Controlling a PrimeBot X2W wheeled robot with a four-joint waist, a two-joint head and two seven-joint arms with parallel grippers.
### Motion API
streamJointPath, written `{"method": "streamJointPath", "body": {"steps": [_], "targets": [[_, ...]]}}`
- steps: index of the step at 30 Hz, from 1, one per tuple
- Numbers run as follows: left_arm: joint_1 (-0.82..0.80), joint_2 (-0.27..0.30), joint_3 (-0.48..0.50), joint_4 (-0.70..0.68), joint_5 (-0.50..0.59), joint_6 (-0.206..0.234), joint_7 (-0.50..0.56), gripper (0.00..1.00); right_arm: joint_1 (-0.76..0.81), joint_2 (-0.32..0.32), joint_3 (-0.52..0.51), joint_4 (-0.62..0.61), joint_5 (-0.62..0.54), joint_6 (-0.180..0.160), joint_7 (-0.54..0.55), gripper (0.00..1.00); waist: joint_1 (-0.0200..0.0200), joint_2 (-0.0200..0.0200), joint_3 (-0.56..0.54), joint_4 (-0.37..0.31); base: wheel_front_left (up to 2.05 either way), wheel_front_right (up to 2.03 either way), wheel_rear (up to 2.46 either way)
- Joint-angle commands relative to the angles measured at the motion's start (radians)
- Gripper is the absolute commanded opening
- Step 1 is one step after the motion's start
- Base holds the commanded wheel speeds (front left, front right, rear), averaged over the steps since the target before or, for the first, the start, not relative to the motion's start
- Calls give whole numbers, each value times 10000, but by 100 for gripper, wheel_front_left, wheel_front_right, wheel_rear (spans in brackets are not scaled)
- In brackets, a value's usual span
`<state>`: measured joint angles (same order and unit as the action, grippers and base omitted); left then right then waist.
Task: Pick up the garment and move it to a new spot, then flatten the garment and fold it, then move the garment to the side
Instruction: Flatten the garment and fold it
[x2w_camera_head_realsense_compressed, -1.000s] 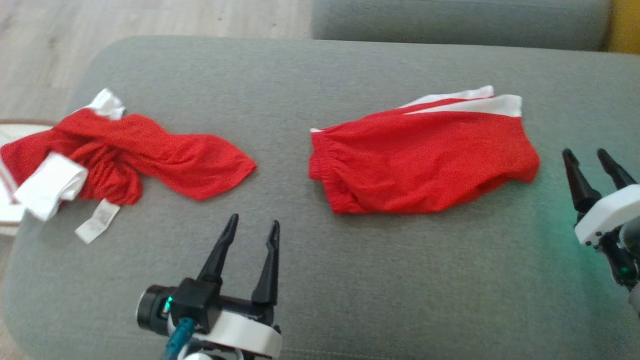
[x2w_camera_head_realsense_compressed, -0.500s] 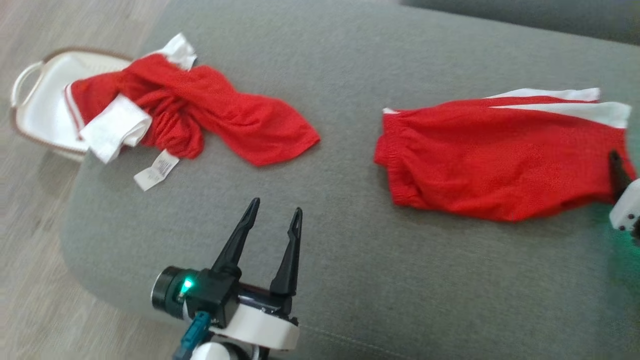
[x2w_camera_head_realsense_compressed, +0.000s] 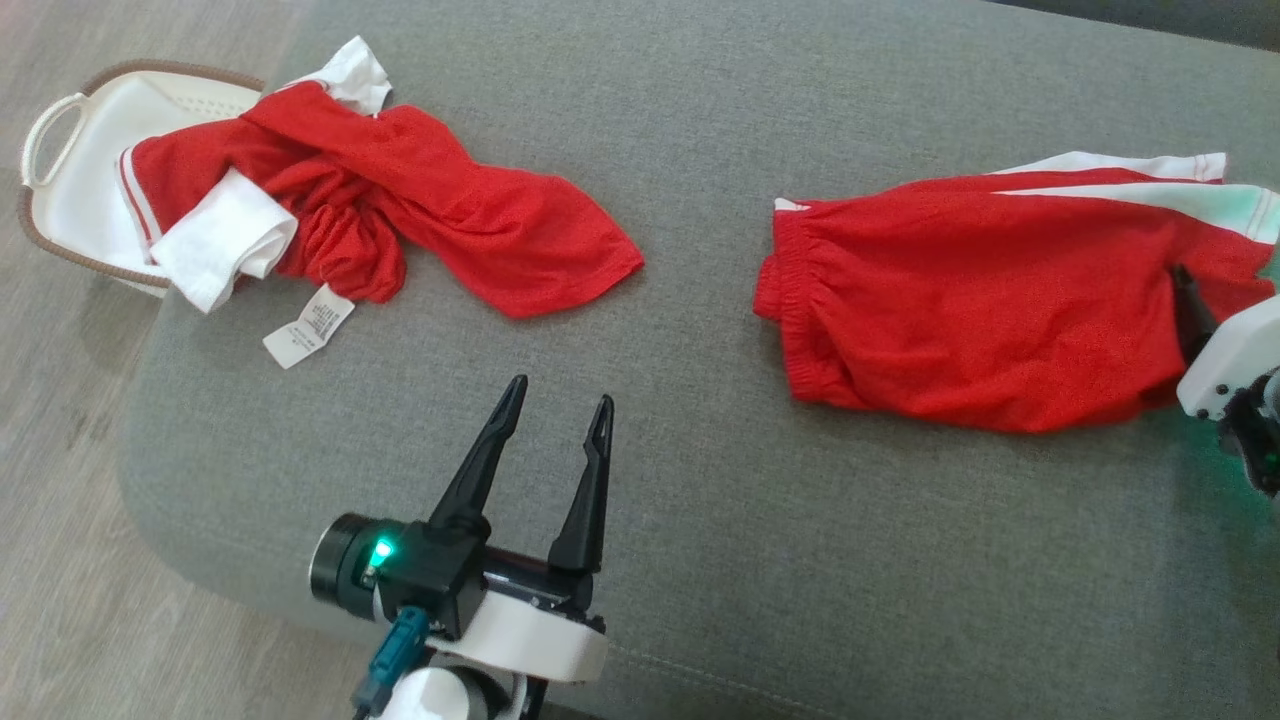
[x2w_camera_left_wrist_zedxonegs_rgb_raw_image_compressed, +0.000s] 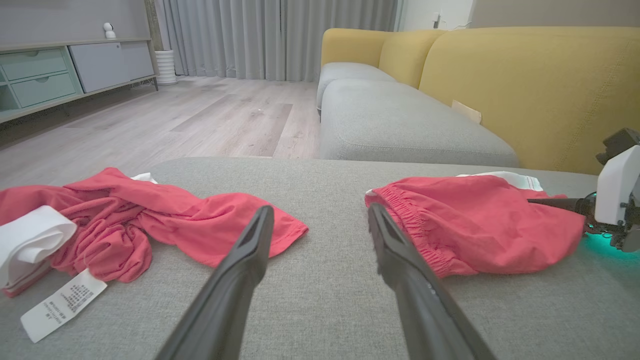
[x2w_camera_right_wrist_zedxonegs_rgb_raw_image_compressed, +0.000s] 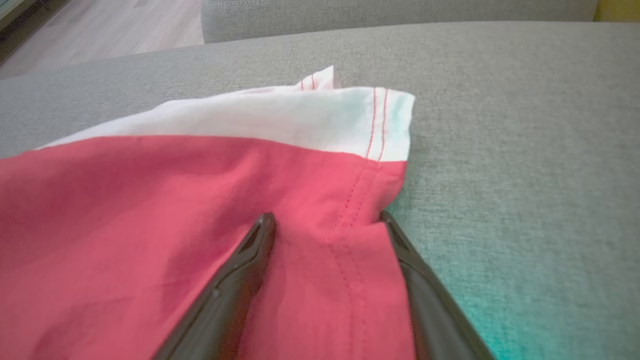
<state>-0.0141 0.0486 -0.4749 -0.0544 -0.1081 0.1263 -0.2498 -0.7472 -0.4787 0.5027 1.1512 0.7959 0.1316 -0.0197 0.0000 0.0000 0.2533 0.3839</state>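
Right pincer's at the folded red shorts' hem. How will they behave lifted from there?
Probably floppy: the folded red shorts are thin, wrinkled cloth, so the fold would likely fall open. The right pincer straddles one corner; the rest should dangle. Likely light.

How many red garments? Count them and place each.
2. The crumpled garment lies at left, draping into a white basket; the folded garment lies at right. The basket may hide more.
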Motion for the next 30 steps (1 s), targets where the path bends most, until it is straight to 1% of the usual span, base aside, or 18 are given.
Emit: {"method": "streamJointPath", "body": {"steps": [1,4,5,6,7,8,12,15,20,26,30], "targets": [[-324,16,255,-312,9,-1,-120,100,380,90,274,-118,93,-9,215,100,0,0,6,-38,0,0,0],[-377,16,255,-294,26,-7,-120,100,488,105,391,-341,313,-9,548,100,0,0,38,-83,0,0,0],[-394,16,255,-297,28,-10,-120,100,518,89,445,-432,373,-9,649,95,0,0,60,-90,0,0,0],[-408,16,255,-298,33,-15,-120,100,542,69,508,-513,420,-9,753,84,0,0,77,-98,0,0,0],[-420,16,259,-290,46,-31,-120,100,586,25,618,-668,526,-9,937,5,0,0,97,-116,0,0,0],[-422,16,260,-279,52,-40,-120,100,606,-5,657,-741,579,-9,978,0,0,0,100,-125,0,0,0],[-399,16,286,-217,97,-53,-120,100,646,-149,717,-773,643,-9,792,0,0,0,-5,-248,0,0,0],[-326,16,359,-203,152,-76,-120,100,621,-231,711,-554,553,-9,465,0,0,0,-198,-539,0,0,0],[-184,16,483,-204,271,-133,-120,100,568,-389,805,-156,290,-9,211,0,0,0,-533,-1394,0,0,0],[-87,16,518,-225,339,-204,-120,100,303,-998,1157,2,-341,-9,-53,0,0,0,-768,-2530,0,0,0],[-114,16,480,-226,368,-237,-120,100,-82,-1324,1238,58,-671,-9,-151,0,0,0,-842,-3044,0,0,0]]}}
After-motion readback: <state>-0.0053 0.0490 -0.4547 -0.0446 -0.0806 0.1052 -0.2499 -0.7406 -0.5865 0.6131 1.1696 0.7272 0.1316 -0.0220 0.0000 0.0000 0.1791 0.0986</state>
